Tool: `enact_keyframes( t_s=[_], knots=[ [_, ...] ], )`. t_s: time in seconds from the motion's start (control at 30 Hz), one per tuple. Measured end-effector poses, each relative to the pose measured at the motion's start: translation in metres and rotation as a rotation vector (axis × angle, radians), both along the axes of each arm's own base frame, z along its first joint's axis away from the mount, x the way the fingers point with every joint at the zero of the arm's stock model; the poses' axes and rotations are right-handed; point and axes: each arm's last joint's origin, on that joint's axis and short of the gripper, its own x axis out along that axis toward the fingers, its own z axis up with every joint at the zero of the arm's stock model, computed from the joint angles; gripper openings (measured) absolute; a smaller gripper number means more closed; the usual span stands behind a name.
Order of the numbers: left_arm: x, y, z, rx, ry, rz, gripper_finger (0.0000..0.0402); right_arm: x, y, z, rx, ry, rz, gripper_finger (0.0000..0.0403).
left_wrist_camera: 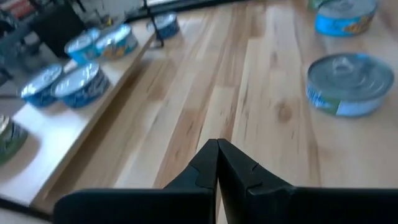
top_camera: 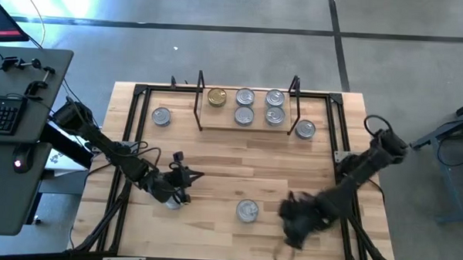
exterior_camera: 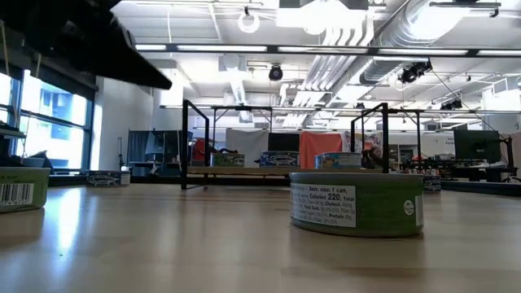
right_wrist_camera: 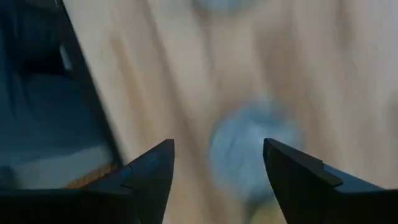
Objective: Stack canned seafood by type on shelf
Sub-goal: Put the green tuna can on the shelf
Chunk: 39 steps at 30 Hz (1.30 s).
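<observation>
I have the left arm stretched low across the near-left of the table (top_camera: 215, 168), its left gripper (top_camera: 193, 175) pointing right with the fingers (left_wrist_camera: 208, 165) pressed together on nothing. The right arm reaches in from the right edge, bent down toward the near side, and its right gripper (top_camera: 283, 238) is partly open, holding nothing.

From above I count five tins on the shelf (top_camera: 247, 124) at the far side: one gold-lidded tin (top_camera: 216, 98) at its left end and four silver ones (top_camera: 259, 108) in a square. A loose tin (top_camera: 162, 117) lies left of the shelf, another (top_camera: 305, 130) just off its right end, and a lone tin (top_camera: 247, 212) sits on the near table between the two grippers, closer to the right one.

The low view shows that tin's green label (exterior_camera: 356, 203). The right wrist view gives me a blurred round tin (right_wrist_camera: 249, 149) ahead of the open fingers, apart from them.
</observation>
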Motion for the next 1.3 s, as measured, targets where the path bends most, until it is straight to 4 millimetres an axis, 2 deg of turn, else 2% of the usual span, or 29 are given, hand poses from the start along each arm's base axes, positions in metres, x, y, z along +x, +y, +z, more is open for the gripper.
enact_keyframes(
  t_s=[0.1, 0.2, 0.33, 0.53, 0.73, 0.87, 1.0, 1.3],
  knots=[
    [0.002, -0.002, 0.004, 0.011, -0.028, -0.023, 0.0, -0.031, 0.02, -0.003, 0.008, 0.133, -0.154, 0.0235],
    [0.003, -0.002, 0.005, 0.014, -0.042, -0.031, 0.0, -0.056, 0.029, -0.007, -0.087, 0.204, -0.248, 0.0234],
    [0.004, -0.002, 0.006, 0.012, -0.044, -0.031, 0.0, -0.069, 0.028, -0.016, -0.229, 0.294, -0.312, 0.021],
    [0.004, -0.003, 0.005, -0.002, -0.035, -0.055, 0.0, -0.06, 0.024, -0.031, -0.285, 0.329, -0.263, 0.0116],
    [0.003, -0.003, 0.005, 0.001, -0.029, -0.056, 0.0, -0.065, 0.007, -0.07, -0.268, 0.443, -0.217, 0.0012],
    [0.003, -0.004, 0.005, -0.008, -0.023, -0.072, 0.0, -0.064, -0.001, -0.09, -0.2, 0.445, -0.199, 0.0011],
    [0.003, -0.004, 0.005, -0.008, -0.024, -0.073, 0.0, -0.058, -0.014, -0.097, -0.197, 0.478, -0.25, 0.0007],
    [0.003, -0.004, 0.005, -0.009, -0.025, -0.072, 0.0, -0.029, -0.07, -0.099, -0.376, 0.478, -0.4, 0.0001]
  ],
)
